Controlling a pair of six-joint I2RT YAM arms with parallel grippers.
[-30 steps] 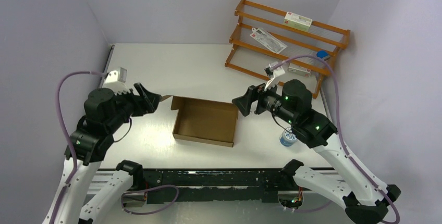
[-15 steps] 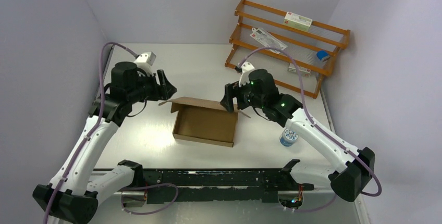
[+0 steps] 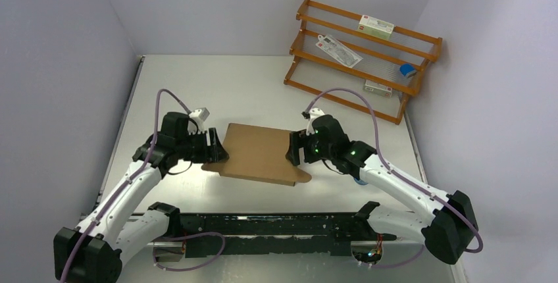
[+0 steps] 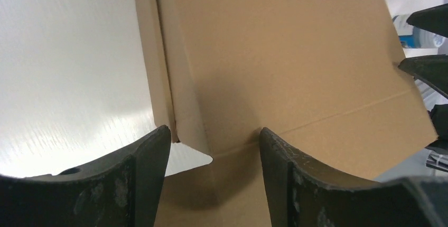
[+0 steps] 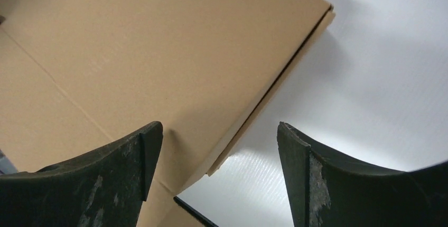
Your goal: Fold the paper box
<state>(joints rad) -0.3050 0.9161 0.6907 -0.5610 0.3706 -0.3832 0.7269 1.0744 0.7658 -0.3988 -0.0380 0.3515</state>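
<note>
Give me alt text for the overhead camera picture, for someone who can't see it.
A brown paper box, lid folded over, lies on a white table, with a robot's left end effector and right end effector open at its two ends. A wooden rack stands at the far right.

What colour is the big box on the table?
The box is plain brown, no print. The left wrist view shows it best.
</note>
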